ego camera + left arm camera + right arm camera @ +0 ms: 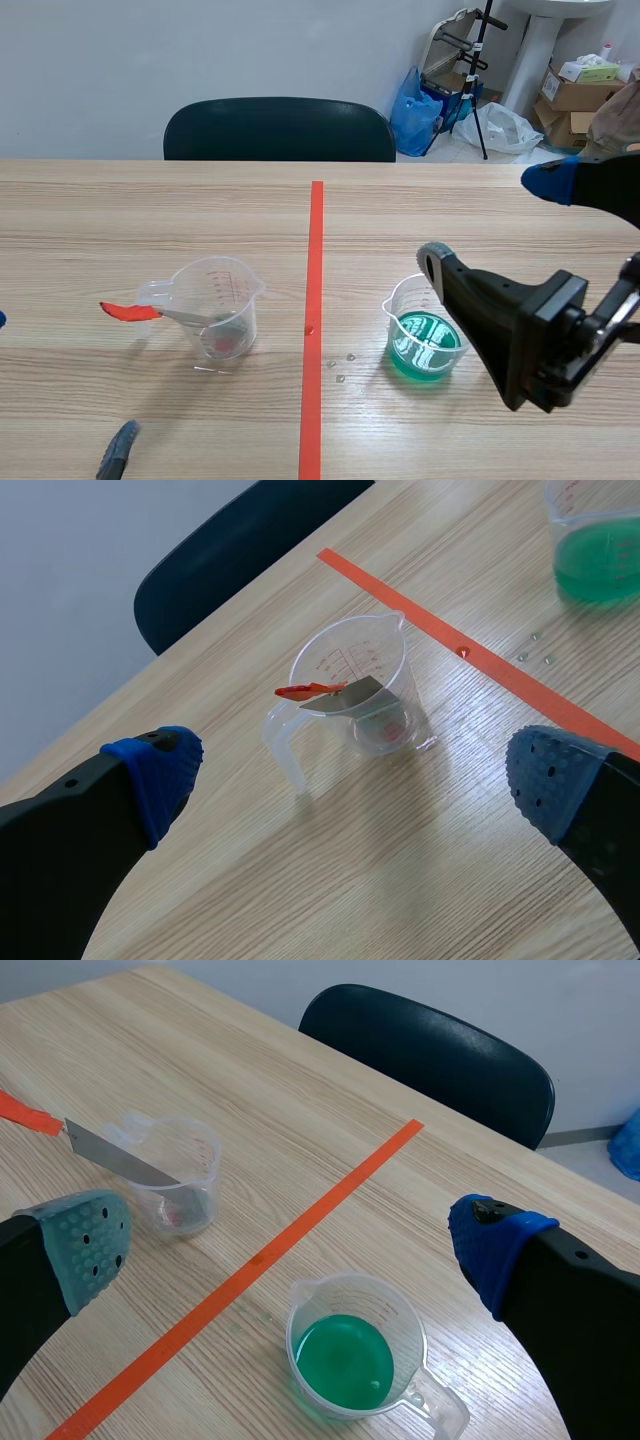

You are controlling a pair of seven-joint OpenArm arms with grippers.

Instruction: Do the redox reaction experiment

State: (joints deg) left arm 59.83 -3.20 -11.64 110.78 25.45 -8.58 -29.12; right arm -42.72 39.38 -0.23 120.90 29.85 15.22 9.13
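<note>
A clear measuring cup (pixel 218 318) stands left of the orange tape line. A metal spatula with a red handle (pixel 130 311) leans in it, handle out over the rim. A second clear cup holding green liquid (pixel 425 340) stands right of the line. My right gripper (pixel 492 222) hovers open above and just behind the green cup (pixel 350 1360), with the clear cup (pixel 180 1175) off ahead beside one finger. My left gripper (pixel 355 780) is open, raised, with the clear cup (pixel 360 680) and spatula (pixel 335 692) ahead between its fingers. Neither holds anything.
A few small clear droplets (pixel 340 368) lie on the table between the cups, near the tape line (pixel 314 300). A dark chair (pixel 280 130) stands at the far edge. Bags and boxes (pixel 560 90) sit on the floor at the back right.
</note>
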